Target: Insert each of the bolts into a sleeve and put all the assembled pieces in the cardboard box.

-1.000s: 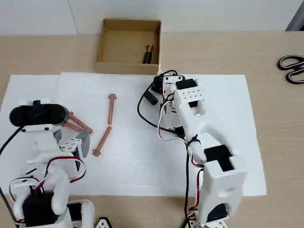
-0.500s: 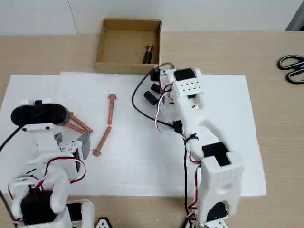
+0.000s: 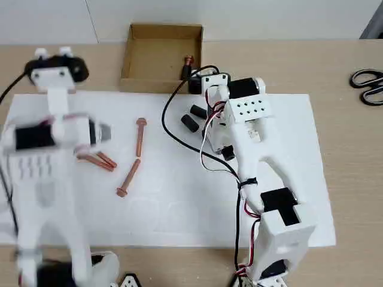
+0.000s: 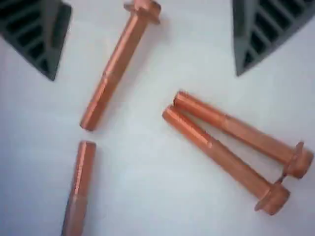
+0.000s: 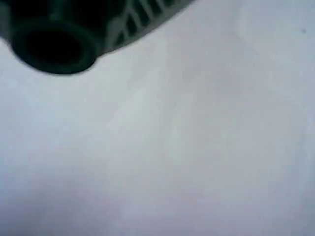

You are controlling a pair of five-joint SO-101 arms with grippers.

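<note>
hovering left tool (image 4: 145, 74) spread, bolts (image 4: 114, 69) well inside sheet (image 3: 179, 209) edges

Wooden table (image 3: 335, 66) with white sheet (image 3: 179, 203)

Left claw (image 4: 145, 74) hangs wide open; right arm (image 3: 248, 119) is extended forward.

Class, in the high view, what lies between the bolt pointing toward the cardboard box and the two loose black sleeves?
A black cable loops across bare white sheet between bolt and sleeves; the high view shows it.
</note>
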